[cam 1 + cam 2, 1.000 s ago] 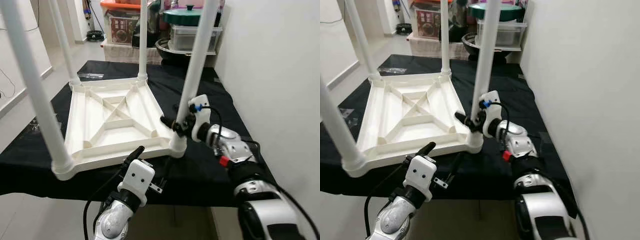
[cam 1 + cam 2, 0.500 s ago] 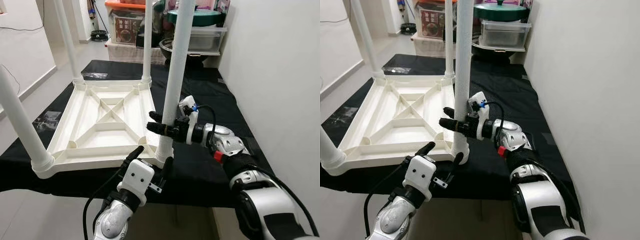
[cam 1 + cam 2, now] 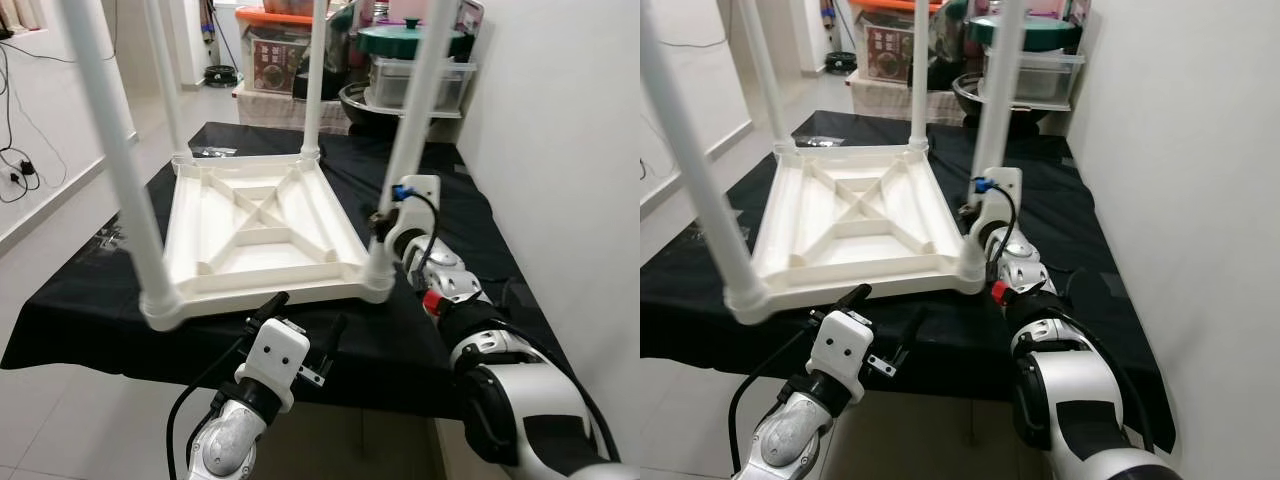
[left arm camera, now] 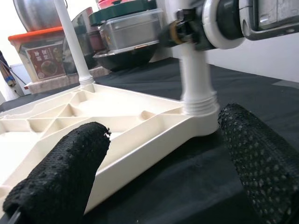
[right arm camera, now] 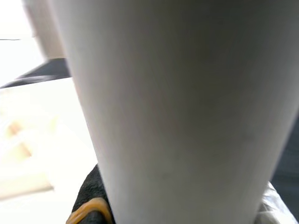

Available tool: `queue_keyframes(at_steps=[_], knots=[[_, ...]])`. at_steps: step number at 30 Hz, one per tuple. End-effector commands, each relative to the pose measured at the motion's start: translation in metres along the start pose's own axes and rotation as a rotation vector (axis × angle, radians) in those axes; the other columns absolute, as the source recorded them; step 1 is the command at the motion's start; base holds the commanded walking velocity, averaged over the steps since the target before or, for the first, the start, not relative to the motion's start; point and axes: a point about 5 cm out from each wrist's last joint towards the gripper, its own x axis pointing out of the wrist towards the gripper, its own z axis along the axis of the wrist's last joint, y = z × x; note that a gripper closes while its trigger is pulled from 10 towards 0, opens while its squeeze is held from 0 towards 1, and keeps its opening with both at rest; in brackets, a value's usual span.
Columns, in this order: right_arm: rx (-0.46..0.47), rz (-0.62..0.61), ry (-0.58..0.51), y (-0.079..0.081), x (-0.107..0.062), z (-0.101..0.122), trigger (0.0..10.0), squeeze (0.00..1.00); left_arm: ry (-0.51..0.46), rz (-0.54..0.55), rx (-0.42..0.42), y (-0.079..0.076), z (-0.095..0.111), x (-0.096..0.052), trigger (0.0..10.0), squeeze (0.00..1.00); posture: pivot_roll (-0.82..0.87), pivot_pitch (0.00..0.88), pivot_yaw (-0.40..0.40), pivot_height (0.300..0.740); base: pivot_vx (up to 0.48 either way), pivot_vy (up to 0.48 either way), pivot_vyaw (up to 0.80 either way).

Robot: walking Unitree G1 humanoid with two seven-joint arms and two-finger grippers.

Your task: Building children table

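Note:
A white plastic children's table (image 3: 262,235) lies upside down on a black-covered table (image 3: 90,310), with its four white legs standing up. My right gripper (image 3: 381,222) is shut on the near-right leg (image 3: 410,120), low down just above its socket. In the right wrist view that leg (image 5: 177,102) is pressed up close, with one black fingertip (image 5: 91,198) beside it. My left gripper (image 3: 302,318) hangs open above the front edge of the black table. In the left wrist view its fingers (image 4: 60,172) stand wide apart, nothing between them, facing the near-right corner socket (image 4: 198,100).
A white wall (image 3: 570,150) runs close along the right side. Storage boxes, a green-lidded pot and a metal bowl (image 3: 410,60) are stacked behind the table. A small clear bag (image 3: 210,152) lies on the cloth at the back left. Open floor (image 3: 60,180) lies to the left.
The whole view has shifted. My right gripper, which pointed leftward across the near-right leg, now sits tucked against it, still holding. The left gripper stays where it was.

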Motion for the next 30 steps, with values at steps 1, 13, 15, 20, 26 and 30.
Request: queue_keyframes(at_steps=[1,13,15,20,26,30], knots=[[0.033,-0.146,0.06,-0.013,-0.003,-0.015,0.0,0.0,0.014,-0.005,0.009,-0.001,-0.002,0.0,10.0,0.0,0.08,0.038,-0.102,0.74,0.0,0.0,0.0],[0.053,-0.087,-0.003,0.027,-0.007,-0.017,10.0,0.0,0.016,-0.003,0.009,-0.001,-0.003,0.0,10.0,0.0,0.08,0.035,-0.106,0.74,0.0,0.0,0.0],[0.018,0.044,-0.057,0.038,-0.008,-0.015,10.0,1.0,0.017,-0.004,0.008,-0.002,-0.003,0.0,10.0,0.0,0.08,0.034,-0.106,0.74,0.0,0.0,0.0],[0.081,0.339,-0.037,0.052,-0.01,-0.015,10.0,0.0,0.017,-0.004,0.007,-0.002,-0.003,0.0,10.0,0.0,0.08,0.027,-0.107,0.74,0.0,0.0,0.0],[0.064,0.777,0.017,0.048,-0.02,-0.013,10.0,0.0,0.015,-0.003,0.006,-0.002,-0.003,0.0,10.0,0.0,0.08,0.02,-0.107,0.74,0.0,0.0,0.0],[0.052,0.873,0.036,0.044,-0.023,-0.012,10.0,0.0,0.015,-0.002,0.006,-0.002,-0.003,0.0,10.0,0.0,0.08,0.017,-0.107,0.74,0.0,0.0,0.0]])
